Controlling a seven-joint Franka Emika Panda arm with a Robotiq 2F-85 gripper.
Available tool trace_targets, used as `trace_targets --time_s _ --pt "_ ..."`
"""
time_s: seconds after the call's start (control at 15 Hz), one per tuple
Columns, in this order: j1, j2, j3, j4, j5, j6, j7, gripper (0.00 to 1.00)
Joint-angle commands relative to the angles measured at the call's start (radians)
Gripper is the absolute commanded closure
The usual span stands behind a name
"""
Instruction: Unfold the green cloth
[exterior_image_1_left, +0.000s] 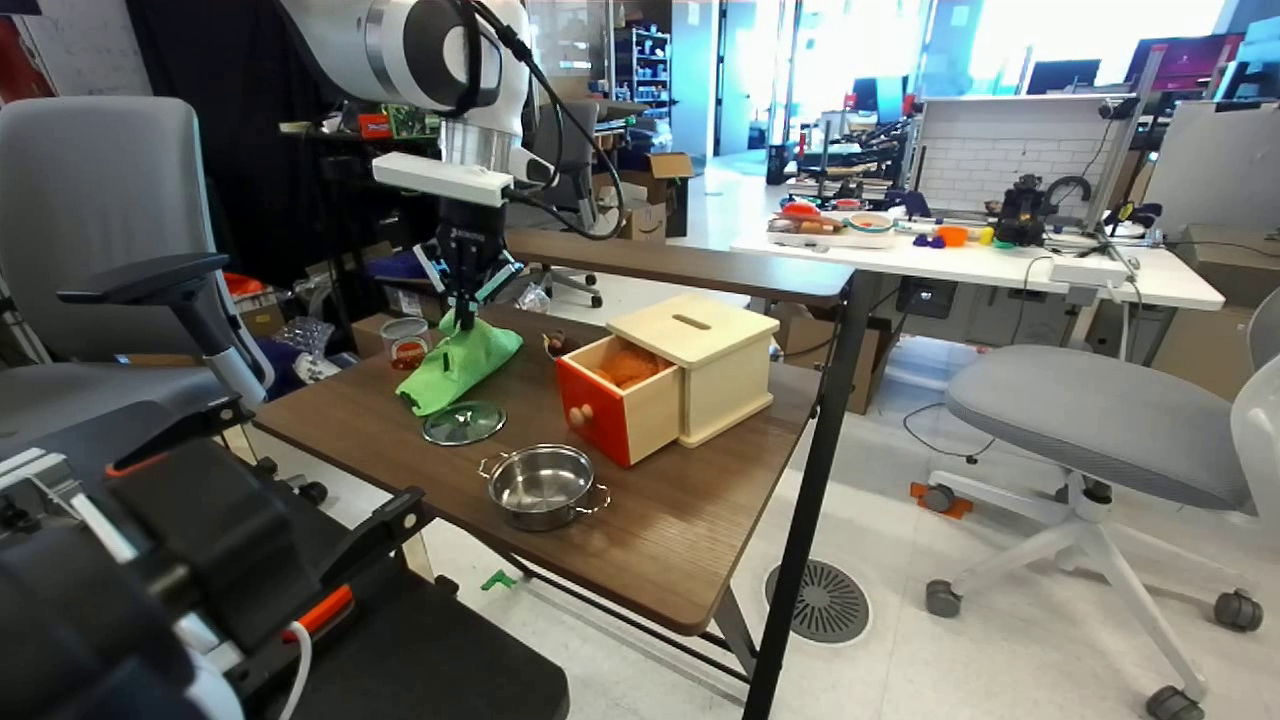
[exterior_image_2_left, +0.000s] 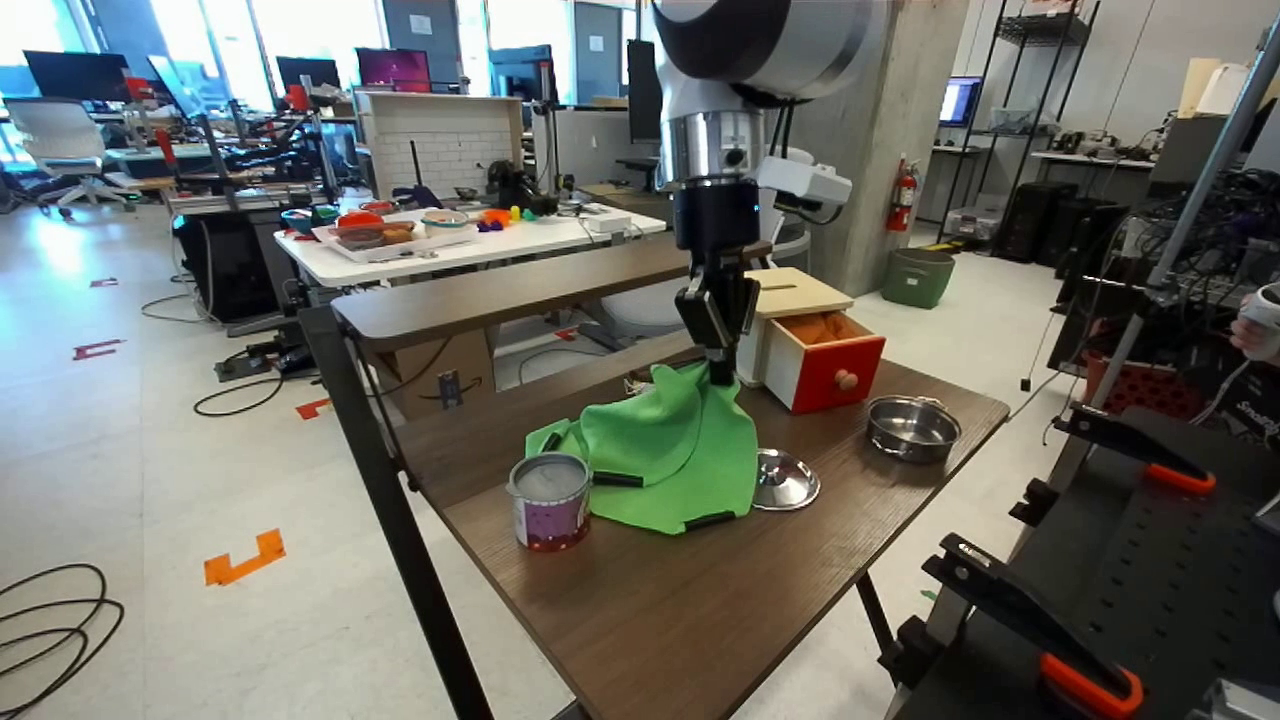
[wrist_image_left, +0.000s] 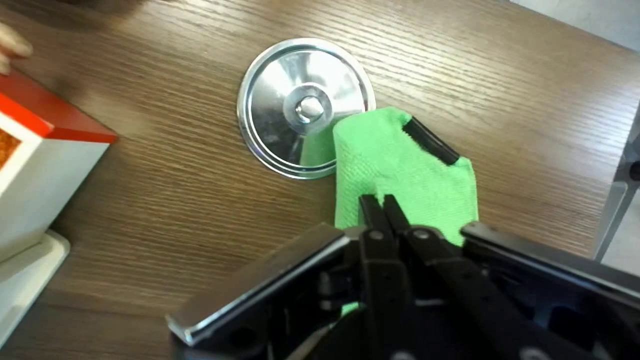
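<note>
The green cloth (exterior_image_1_left: 462, 368) lies bunched on the brown table, with part of it lifted into a peak. It also shows in an exterior view (exterior_image_2_left: 660, 450) with folds and several black strips along its edges. In the wrist view the cloth (wrist_image_left: 430, 185) has one black strip near its far edge, and its corner overlaps the rim of the metal lid. My gripper (wrist_image_left: 382, 200) is shut on a pinch of the cloth, and the fingers point down at the raised peak. The gripper is at the peak in both exterior views (exterior_image_1_left: 465, 318) (exterior_image_2_left: 720, 374). The cloth under the gripper is visible.
The lid (wrist_image_left: 270, 115) lies beside the cloth. A steel pot (exterior_image_1_left: 543, 487) stands near the table edge. A wooden box (exterior_image_1_left: 725, 365) has its red-fronted drawer (exterior_image_2_left: 825, 372) pulled out, with orange stuff inside. A tin can (exterior_image_2_left: 553, 507) touches or nearly touches the cloth. A raised shelf (exterior_image_1_left: 680, 264) runs along one side.
</note>
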Motion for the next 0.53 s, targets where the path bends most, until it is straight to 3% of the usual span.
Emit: trace_targets --time_s 0.0,0.47 --pt "0.015 0.012 -0.024 0.037 0.001 -0.007 0.047 0.99" --pt "0.087 0.069 -0.110 0.081 -0.099 0.034 0.195 0.99"
